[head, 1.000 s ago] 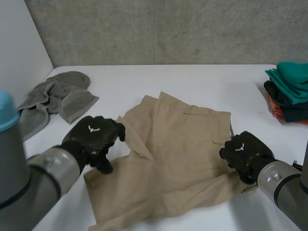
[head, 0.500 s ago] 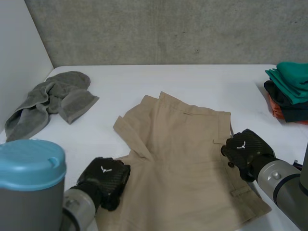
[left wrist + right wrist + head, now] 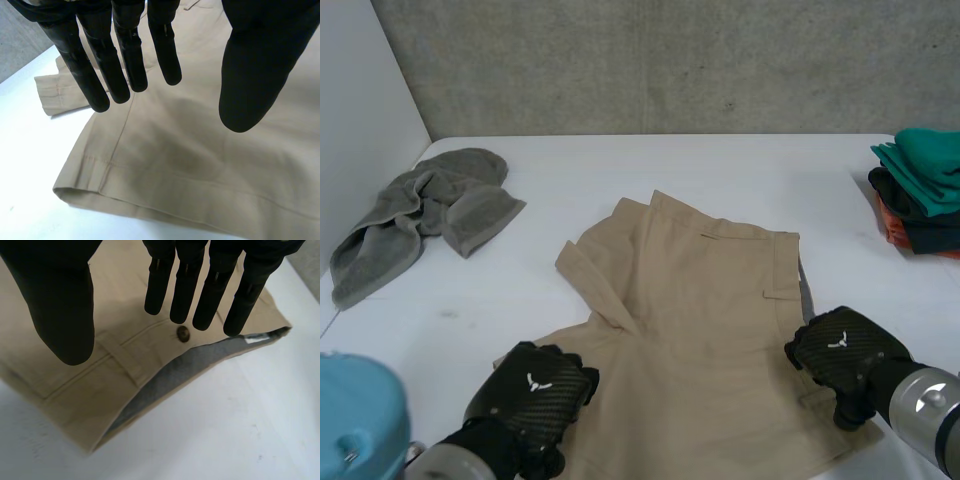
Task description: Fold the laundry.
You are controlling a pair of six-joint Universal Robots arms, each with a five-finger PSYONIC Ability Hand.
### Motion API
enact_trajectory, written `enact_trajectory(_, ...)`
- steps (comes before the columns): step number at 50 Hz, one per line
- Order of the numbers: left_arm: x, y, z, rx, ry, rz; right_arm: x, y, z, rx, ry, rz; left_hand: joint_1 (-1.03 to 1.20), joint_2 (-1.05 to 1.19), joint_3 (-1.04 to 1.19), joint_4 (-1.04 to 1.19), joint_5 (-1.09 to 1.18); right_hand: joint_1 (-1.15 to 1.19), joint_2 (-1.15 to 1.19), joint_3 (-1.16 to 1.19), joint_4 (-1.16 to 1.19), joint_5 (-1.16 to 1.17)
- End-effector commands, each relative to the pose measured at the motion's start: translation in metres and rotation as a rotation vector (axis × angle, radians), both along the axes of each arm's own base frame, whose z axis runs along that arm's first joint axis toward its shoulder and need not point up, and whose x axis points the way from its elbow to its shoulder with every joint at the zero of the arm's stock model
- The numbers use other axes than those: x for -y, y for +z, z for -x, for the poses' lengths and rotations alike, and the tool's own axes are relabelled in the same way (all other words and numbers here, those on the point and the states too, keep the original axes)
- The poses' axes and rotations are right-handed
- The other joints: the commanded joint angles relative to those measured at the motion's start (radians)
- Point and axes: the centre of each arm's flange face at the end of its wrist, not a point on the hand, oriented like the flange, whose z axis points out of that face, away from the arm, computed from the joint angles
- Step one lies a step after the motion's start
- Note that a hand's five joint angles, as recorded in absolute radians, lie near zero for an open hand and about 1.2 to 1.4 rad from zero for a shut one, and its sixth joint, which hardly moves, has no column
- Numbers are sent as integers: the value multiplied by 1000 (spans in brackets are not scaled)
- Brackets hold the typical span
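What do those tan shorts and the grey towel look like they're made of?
The shorts look like matte woven cotton, perhaps twill: crisp stitched hems, flat creases and a small button at the waistband. The towel looks like soft, thick terry, since it lies in plump, rumpled folds.

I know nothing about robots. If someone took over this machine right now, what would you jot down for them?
Left hand: open, fingers straight, over the hem end of the beige shorts.
Right hand: open, fingers straight, over the waistband end, by the button.
The shorts lie spread on the white table, with one flap turned over on the left hand's side.
Done: a pile of folded clothes sits at the table's right edge.
Left: fold the shorts, then the crumpled grey towel at the far left.
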Motion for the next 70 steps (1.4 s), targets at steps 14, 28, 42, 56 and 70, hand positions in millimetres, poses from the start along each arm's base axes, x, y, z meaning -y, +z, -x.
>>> enact_trajectory(14,-18,-30,-11,55,15,-143,-16,-19,10,11,56,-57,73,60,57,66,69,51,58,59,59,91)
enact_trajectory(28,-9,-56,5,49,-8,-124,-11,-25,9,39,59,-12,229,215,213,221,224,233,240,241,241,273)
enact_trajectory(42,13,-42,25,-61,-2,-5,-4,-25,7,56,53,43,775,761,759,767,770,790,797,798,798,830)
enact_trajectory(56,58,-31,35,-79,66,64,-2,4,8,139,-46,-77,775,761,759,767,770,-66,-59,-58,-58,-26)
enact_trajectory(70,90,-34,33,-36,100,127,-15,-5,9,131,-43,-162,775,761,759,767,770,-119,-112,-112,-112,-80)
